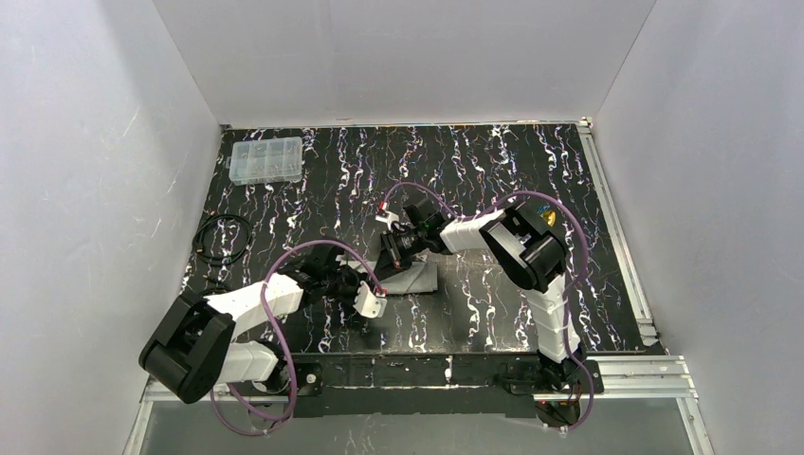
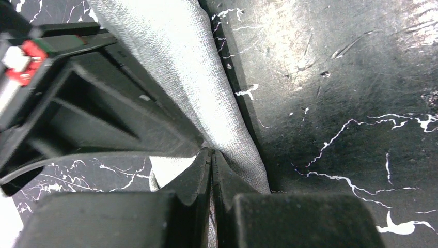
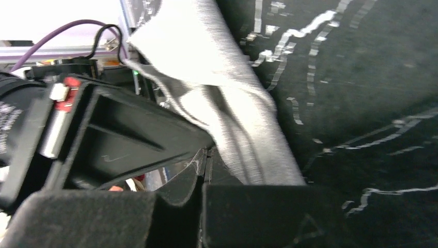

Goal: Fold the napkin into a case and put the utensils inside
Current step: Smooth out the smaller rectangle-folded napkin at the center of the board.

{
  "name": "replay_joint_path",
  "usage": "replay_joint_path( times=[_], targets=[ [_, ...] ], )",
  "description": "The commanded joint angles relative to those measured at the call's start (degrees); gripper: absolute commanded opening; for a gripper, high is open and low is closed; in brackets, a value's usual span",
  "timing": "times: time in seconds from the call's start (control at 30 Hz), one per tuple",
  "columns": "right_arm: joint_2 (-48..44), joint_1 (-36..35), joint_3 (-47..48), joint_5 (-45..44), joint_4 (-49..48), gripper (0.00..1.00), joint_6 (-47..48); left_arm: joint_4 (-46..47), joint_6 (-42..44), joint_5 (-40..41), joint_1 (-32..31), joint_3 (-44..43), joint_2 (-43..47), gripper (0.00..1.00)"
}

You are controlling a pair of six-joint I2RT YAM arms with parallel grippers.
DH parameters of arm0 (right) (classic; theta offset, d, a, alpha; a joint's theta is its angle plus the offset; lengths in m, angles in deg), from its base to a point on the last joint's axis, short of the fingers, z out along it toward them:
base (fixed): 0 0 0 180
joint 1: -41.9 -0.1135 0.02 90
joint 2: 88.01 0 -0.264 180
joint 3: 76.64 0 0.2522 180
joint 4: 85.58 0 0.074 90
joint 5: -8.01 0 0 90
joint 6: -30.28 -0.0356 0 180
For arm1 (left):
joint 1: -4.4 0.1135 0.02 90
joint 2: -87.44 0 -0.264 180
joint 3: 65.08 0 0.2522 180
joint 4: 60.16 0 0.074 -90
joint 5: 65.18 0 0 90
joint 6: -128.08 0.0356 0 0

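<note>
Our left gripper [image 2: 212,157] has its 2 fingers pressed fully together. The edge of the napkin [image 2: 186,67] runs straight into the seam between their tips, so we read it as pinching the cloth. Our right gripper [image 3: 205,155] is likewise closed tip to tip. A bunched fold of the same light-grey cloth comes out at its fingertips and stretches toward the top of the right wrist view. We take it to be gripping that fold, though the finger hides the exact point of contact. From above, the napkin shows only as a small folded grey patch on the table [image 1: 493,171], a little nearer the arms than the middle. The left gripper is at its near-left corner and the right gripper over its far-left part. We cannot tell how many layers the fold has, or whether it forms a pouch. The table is black with white marbled streaks. Just behind the right arm's elbow sits a small gold and blue glint [image 1: 549,216], too small for us to say what it is. A coil of black cable [image 1: 223,237] lies at the left edge of the table, well apart from the cloth. A clear plastic compartment box [image 1: 266,159] stands in the far-left corner. A purple cable [image 1: 275,289] loops along the left arm, and plain white walls [image 1: 398,57] close in 3 sides.
</note>
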Motion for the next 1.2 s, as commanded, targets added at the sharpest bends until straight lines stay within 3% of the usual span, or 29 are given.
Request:
replay_joint_path(
  times=[0.0,0.13,0.37,0.57,0.7,0.9,1.03,1.17],
  targets=[
    [3.2,0.0,0.0,-2.1,2.9,0.01,2.4,-2.9,-1.4,1.0,0.2,1.0,1.2,0.00],
    [4.5,0.0,1.1,-7.0,7.0,0.01,4.8,-7.8,-5.2,1.7,0.2,-2.9,4.5,0.00],
    [2.1,-0.1,0.8,-12.4,12.7,0.01,9.1,-14.1,-20.6,6.2,0.9,-7.9,13.5,0.17],
    [1.2,-0.4,1.0,-13.4,14.2,0.01,9.7,-19.4,-28.0,10.5,3.7,-9.7,14.2,0.23],
    [0.6,-0.6,1.6,-14.3,16.1,0.01,10.5,-25.2,-28.6,9.2,5.2,-11.0,10.9,0.27],
    [0.3,-0.6,1.7,-15.0,17.5,0.01,11.5,-23.8,-21.6,9.5,6.4,-6.8,11.5,0.28],
    [0.6,-0.6,2.1,-15.7,18.7,0.01,12.5,-25.8,-21.6,7.3,6.4,-8.5,12.9,0.30],
    [-0.1,-0.6,2.4,-15.7,19.3,0.01,13.0,-26.6,-20.2,6.0,6.5,-8.7,11.3,0.21]
  ],
)
